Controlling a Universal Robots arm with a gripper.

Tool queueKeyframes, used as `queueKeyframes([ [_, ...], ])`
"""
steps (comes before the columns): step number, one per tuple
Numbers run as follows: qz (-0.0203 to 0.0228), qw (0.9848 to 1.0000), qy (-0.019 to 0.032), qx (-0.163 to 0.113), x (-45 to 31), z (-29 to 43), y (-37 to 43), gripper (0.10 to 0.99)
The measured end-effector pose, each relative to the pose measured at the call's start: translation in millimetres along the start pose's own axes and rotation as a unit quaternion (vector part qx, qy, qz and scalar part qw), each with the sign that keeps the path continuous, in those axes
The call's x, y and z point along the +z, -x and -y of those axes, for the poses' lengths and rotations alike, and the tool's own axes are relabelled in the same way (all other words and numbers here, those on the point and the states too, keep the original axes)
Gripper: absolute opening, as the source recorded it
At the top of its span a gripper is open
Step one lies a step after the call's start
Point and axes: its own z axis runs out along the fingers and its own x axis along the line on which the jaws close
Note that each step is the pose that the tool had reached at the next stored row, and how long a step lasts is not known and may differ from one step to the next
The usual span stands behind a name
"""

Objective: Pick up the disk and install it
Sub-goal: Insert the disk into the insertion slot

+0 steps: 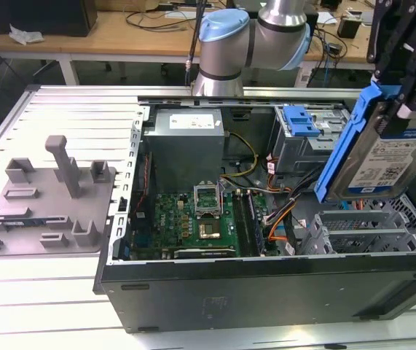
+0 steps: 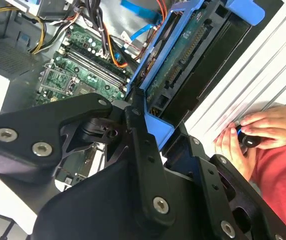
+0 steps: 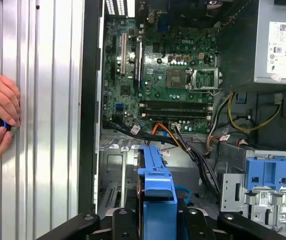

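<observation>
Blue-framed silver disk (image 1: 382, 157), tilted on edge, held aloft

Disk (image 1: 382, 157) cut by picture edge (hand (image 3: 0, 100) too).

Slatted metal table (image 1: 62, 109), computer case (image 1: 266, 295), grey fixture (image 1: 47, 211)

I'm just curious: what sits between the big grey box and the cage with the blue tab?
Yellow and black wires cross the gap between grey box and cage, in the exterior view.
</observation>
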Motion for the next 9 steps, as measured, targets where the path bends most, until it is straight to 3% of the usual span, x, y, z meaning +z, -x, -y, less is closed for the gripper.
queueKeyframes([
  [9,-0.0004,1.0000,0.0000,0.000,1.5,9.6,-3.6,0.365],
])
